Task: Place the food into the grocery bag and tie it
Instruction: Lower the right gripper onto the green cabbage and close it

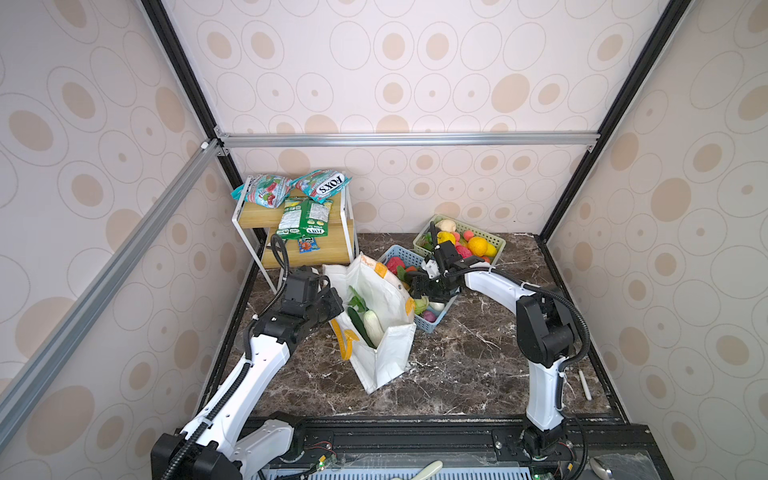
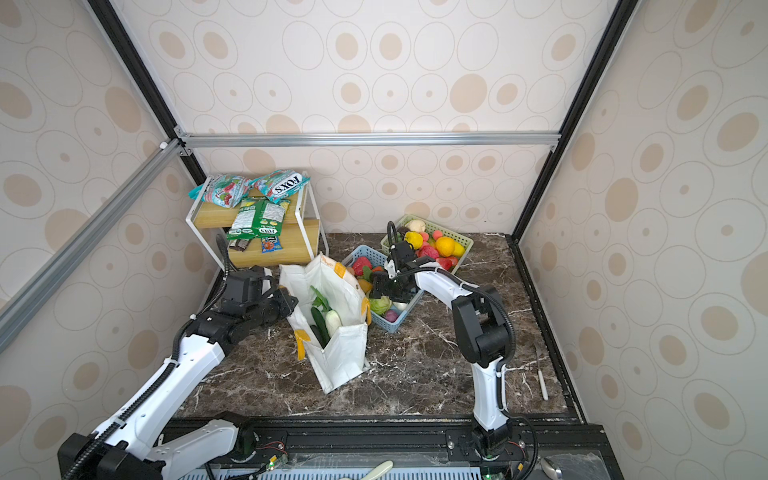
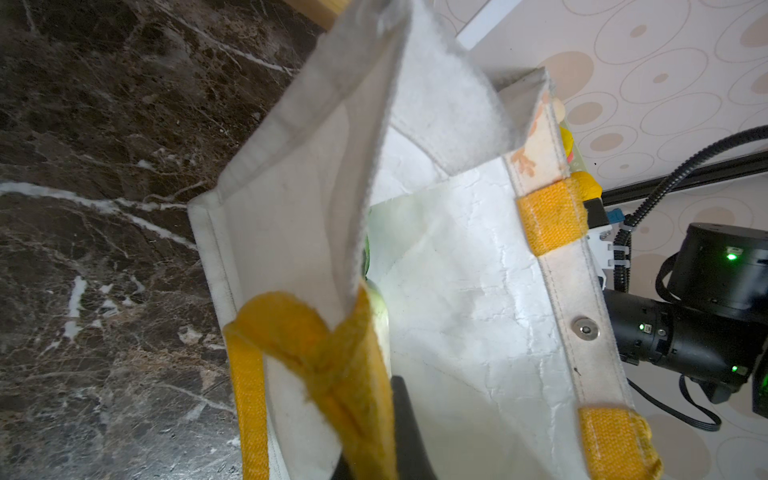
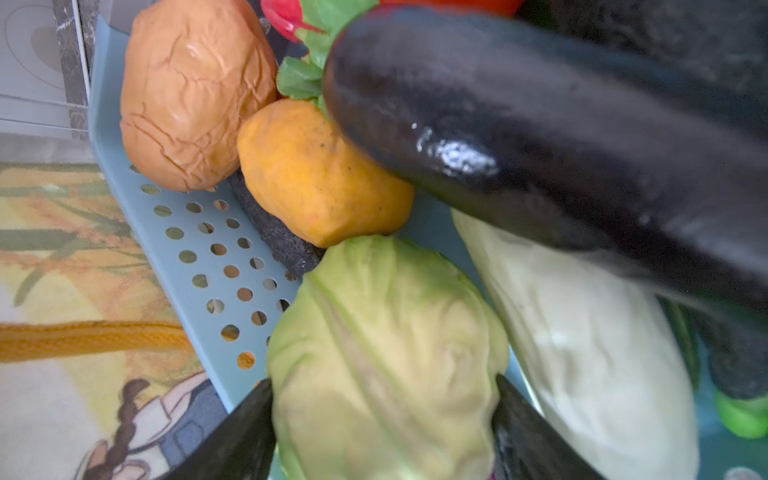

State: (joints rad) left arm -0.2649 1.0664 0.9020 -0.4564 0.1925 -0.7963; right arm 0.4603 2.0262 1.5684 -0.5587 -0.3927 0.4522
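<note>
The table (image 1: 478, 365) is dark marble with white veins, and the walls around it have beige wallpaper with ovals. The grocery bag (image 1: 386, 345) stands open in the middle, against the blue basket (image 1: 392, 251). A dark cucumber (image 1: 357, 322) and a white vegetable (image 1: 372, 326) already lie inside it.

My left pincer (image 1: 334, 305) is clenched on the bag's rim, next to one yellow handle (image 3: 316, 353).

My right pincer (image 4: 382, 380) is down in the blue basket. Its two fingers stand on both sides of the green cabbage (image 4: 386, 332), against it. I cannot tell if the grip is already firm.

Around the cabbage it is crowded. A dark eggplant (image 4: 540, 145) lies across just beside it, with a pale vegetable (image 4: 582, 353) on one side and an orange fruit (image 4: 316, 183) touching it.

Behind, the green basket (image 1: 494, 239) holds more fruits. On the wooden shelf (image 1: 307, 253) at the back left lie snack packets, and one packet (image 1: 328, 183) reads "FOX'S" upside down. The text on the green packet (image 1: 305, 216) is too small to read.
</note>
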